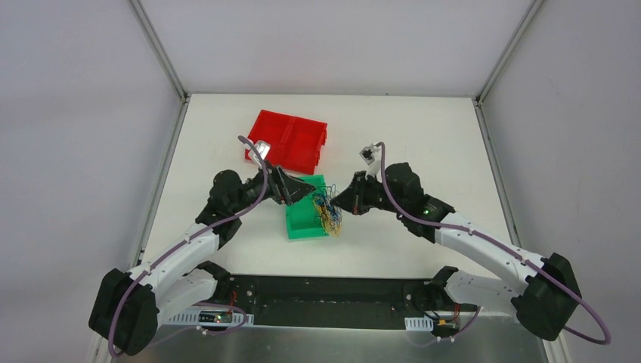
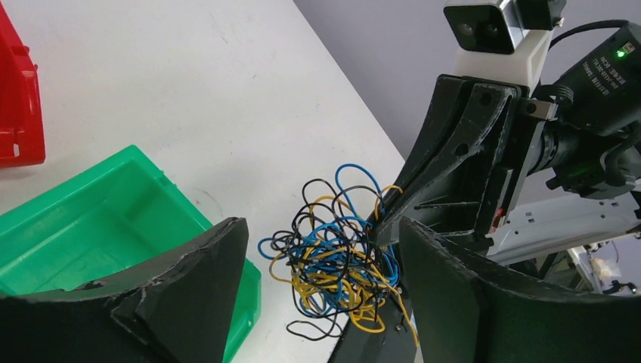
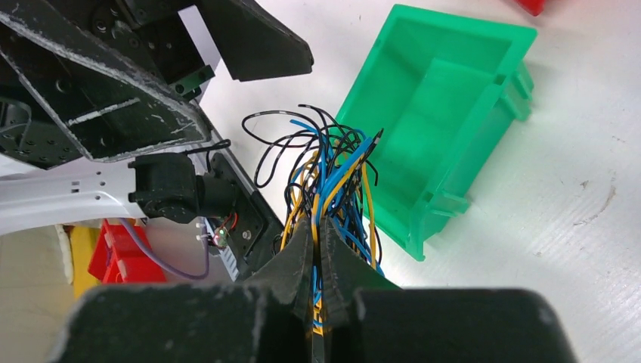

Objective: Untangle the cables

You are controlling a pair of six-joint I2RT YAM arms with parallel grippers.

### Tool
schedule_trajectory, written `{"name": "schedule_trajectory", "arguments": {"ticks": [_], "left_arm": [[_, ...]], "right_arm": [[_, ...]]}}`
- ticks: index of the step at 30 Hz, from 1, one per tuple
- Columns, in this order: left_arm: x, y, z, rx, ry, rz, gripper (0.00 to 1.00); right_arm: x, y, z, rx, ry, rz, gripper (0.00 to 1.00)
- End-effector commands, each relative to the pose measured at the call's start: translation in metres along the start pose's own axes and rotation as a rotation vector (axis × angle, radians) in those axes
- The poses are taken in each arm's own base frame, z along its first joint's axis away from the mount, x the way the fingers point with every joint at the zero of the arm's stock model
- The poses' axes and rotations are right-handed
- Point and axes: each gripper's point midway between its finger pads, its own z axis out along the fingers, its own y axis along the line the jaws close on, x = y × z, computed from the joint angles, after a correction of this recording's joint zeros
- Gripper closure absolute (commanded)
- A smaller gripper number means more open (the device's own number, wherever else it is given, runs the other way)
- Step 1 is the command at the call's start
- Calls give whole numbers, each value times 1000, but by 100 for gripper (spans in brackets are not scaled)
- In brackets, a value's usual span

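While the cables [image 2: 336,261] are being held as one knotted clump, no strand is being shown freed, so the task is being judged barely begun. Hair-thin, curly loops of yellow, blue and black are being gripped by the clamped right pincer [image 3: 320,249] at the moulded green bin's [image 1: 302,225] three o'clock rim; the left pincer [image 2: 317,253] is being held apart, just beside them.

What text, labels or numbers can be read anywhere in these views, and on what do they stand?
White lettering on the black motor housing of the right arm, beside a green light: too small and blurred to read.
Green bin, red bin, cables: no text visible.
Nothing else is legible in any view.
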Motion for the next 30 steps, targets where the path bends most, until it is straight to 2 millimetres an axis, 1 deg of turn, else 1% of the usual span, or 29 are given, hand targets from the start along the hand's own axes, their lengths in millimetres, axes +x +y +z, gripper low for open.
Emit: {"name": "schedule_trajectory", "arguments": {"ticks": [1, 2, 3, 6, 7, 8, 9, 12, 13, 14, 16, 18, 19, 20, 22, 23, 24, 25, 26, 27, 29, 30], "left_arm": [[0, -19, 6, 93, 17, 35, 32], [3, -18, 8, 94, 32, 27, 35], [4, -18, 10, 96, 41, 21, 36], [9, -18, 14, 100, 63, 12, 33], [10, -17, 15, 99, 68, 13, 36], [11, -16, 16, 95, 72, 12, 42], [12, -15, 17, 95, 79, 12, 51], [14, -16, 21, 104, 102, 11, 83], [15, -15, 22, 102, 107, 7, 93], [15, -15, 23, 101, 110, 6, 100], [13, -9, 22, 57, 97, 10, 100], [9, 10, 17, -62, 58, 19, 100], [7, 21, 12, -134, 37, 23, 100], [2, 32, 6, -207, -1, 32, 100], [-5, 50, -10, -330, -65, 44, 100], [-10, 56, -17, -373, -101, 52, 100], [-13, 60, -24, -403, -130, 57, 100], [-17, 62, -30, -430, -161, 64, 100], [-20, 65, -36, -454, -185, 67, 100], [-23, 66, -41, -473, -207, 70, 100], [-27, 66, -48, -489, -235, 79, 100], [-28, 64, -49, -482, -241, 84, 100]], "right_arm": [[-24, 17, 2, -17, -72, -79, 100], [-25, 14, 3, -2, -80, -76, 100], [-26, 11, 3, 14, -89, -73, 100], [-29, 2, 5, 56, -110, -60, 100], [-28, 2, 6, 58, -109, -58, 100], [-28, 2, 6, 54, -109, -57, 100], [-28, 3, 6, 50, -114, -54, 100], [-29, 2, 6, 51, -123, -51, 100], [-30, 1, 5, 55, -127, -51, 100], [-30, 1, 5, 59, -131, -50, 100], [-34, -4, 3, 89, -154, -44, 100], [-40, -17, -1, 169, -195, -24, 94], [-46, -30, -4, 240, -233, -12, 91], [-53, -44, -10, 322, -279, 2, 82], [-60, -64, -20, 438, -342, 28, 63], [-62, -72, -25, 479, -365, 39, 57], [-64, -77, -29, 505, -382, 46, 56], [-64, -79, -31, 513, -386, 49, 67], [-64, -80, -33, 516, -388, 52, 87], [-65, -81, -35, 519, -398, 57, 98], [-66, -81, -36, 514, -403, 66, 100], [-65, -80, -36, 503, -397, 63, 98]]}}
